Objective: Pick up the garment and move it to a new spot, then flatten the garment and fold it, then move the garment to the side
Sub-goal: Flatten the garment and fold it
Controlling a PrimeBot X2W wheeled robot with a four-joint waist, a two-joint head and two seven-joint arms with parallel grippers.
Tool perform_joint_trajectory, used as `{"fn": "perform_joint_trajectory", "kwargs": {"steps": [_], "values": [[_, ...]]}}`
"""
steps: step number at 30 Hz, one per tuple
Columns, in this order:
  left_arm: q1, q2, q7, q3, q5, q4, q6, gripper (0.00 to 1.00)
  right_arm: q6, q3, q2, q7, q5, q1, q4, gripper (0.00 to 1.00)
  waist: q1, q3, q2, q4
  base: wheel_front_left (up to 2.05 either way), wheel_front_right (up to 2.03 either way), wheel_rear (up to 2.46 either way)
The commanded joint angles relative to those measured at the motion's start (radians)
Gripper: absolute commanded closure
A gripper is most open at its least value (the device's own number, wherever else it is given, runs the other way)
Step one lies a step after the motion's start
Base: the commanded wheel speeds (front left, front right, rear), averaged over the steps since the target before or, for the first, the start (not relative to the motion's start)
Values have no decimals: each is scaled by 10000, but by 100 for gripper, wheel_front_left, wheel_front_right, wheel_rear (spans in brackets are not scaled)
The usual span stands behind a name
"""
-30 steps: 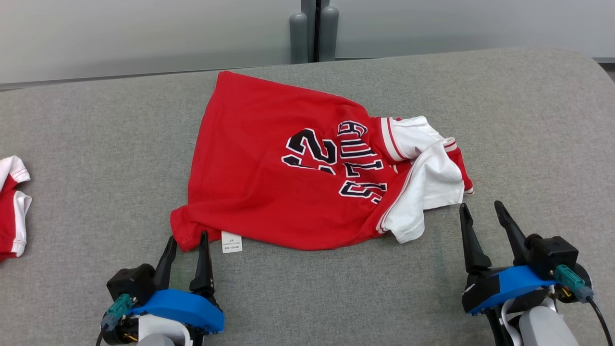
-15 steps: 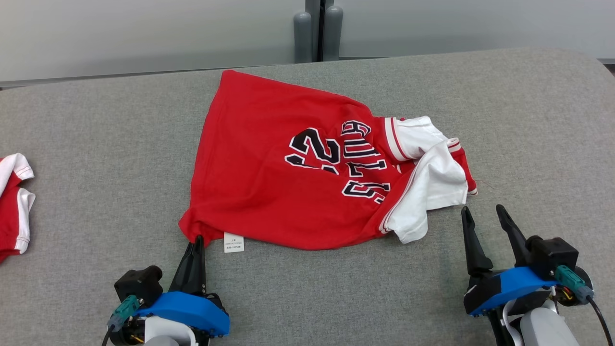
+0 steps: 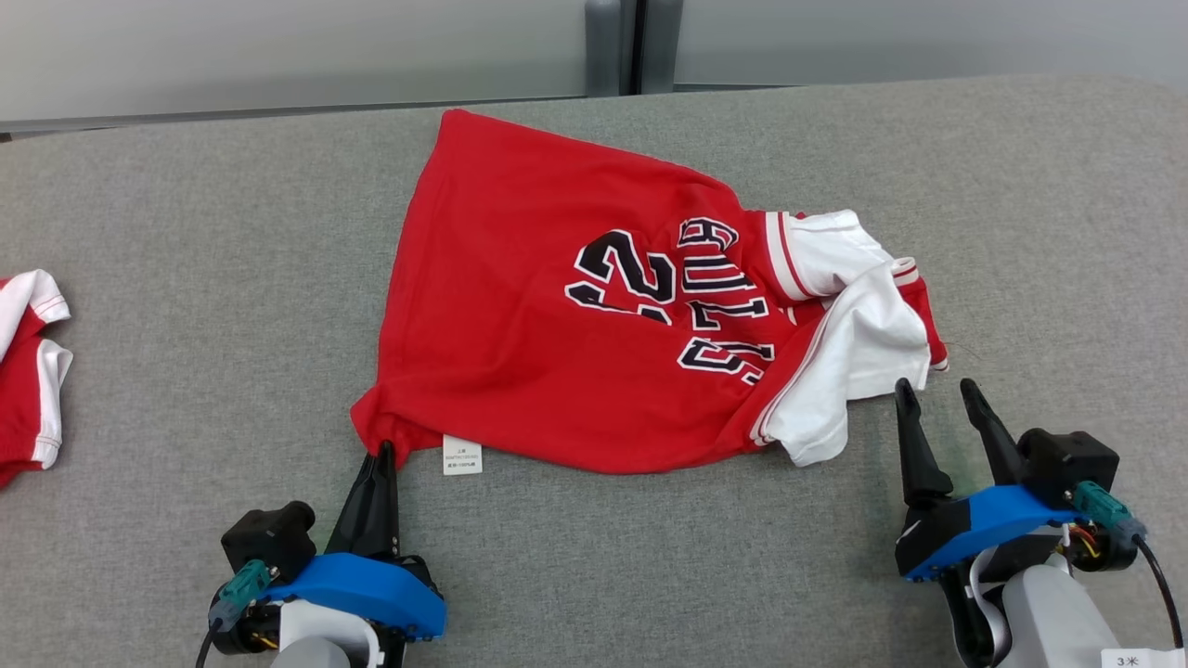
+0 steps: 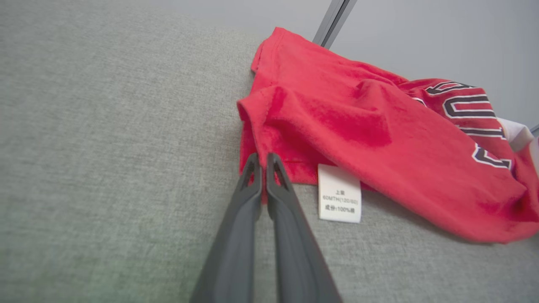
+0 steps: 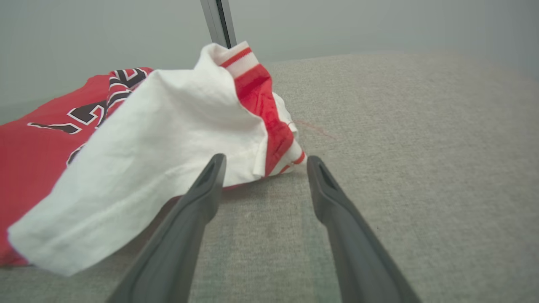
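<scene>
Garment [image 3: 520,371] on table [image 3: 186,213], another garment [image 3: 28,371] leftward

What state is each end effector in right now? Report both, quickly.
Left end effector: closed on the near corner of the red jersey.
Right end effector: open, holding nothing, beside the white sleeve.

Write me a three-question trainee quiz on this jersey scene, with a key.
1. True or false: the right hand is shut on the white sleeve.
2. What does the left hand pinch? A) the white sleeve B) the near hem corner of the red jersey C) nothing
3. Fill in: in the head view, the care label lies just to the ___ of the left hand.

Key
1. False: it is open, beside the sleeve.
2. B
3. right
</scene>
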Motion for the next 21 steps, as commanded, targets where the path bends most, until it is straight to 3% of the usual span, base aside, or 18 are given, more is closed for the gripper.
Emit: {"fn": "perform_joint_trajectory", "kwargs": {"steps": [1, 8, 9, 11, 12, 13, 21], "values": [[-168, 0, -27, -56, 59, -68, -20, 100, 1, 12, -28, -40, 81, -219, 153, 0, 0, 95, -1, 73, 0, 0, 0], [-260, -1, -27, -193, 70, -93, -20, 100, 1, 91, -28, -41, 220, -421, 320, 0, 0, 297, -1, 205, 0, 0, 0], [-278, -1, -27, -204, 69, -98, -20, 100, 1, 102, -28, -41, 225, -458, 337, 8, 0, 325, -1, 213, 0, 0, 0], [-320, -1, -27, -219, 83, -110, -21, 100, 1, 133, -28, -41, 131, -492, 337, 60, 0, 384, -1, 229, 0, 0, 0], [-340, -1, -27, -223, 91, -106, -21, 100, 1, 131, -28, -41, 115, -480, 328, 90, 0, 404, -1, 236, 0, 0, 0], [-359, 0, -27, -220, 94, -105, -21, 100, 1, 146, -28, -41, 138, -471, 321, 100, 0, 422, -1, 244, 0, 0, 0], [-451, -1, -27, -44, 203, -279, -21, 100, 1, 148, -29, -41, 312, -324, -143, 100, 0, 398, -1, 200, 0, 0, 0]]}}
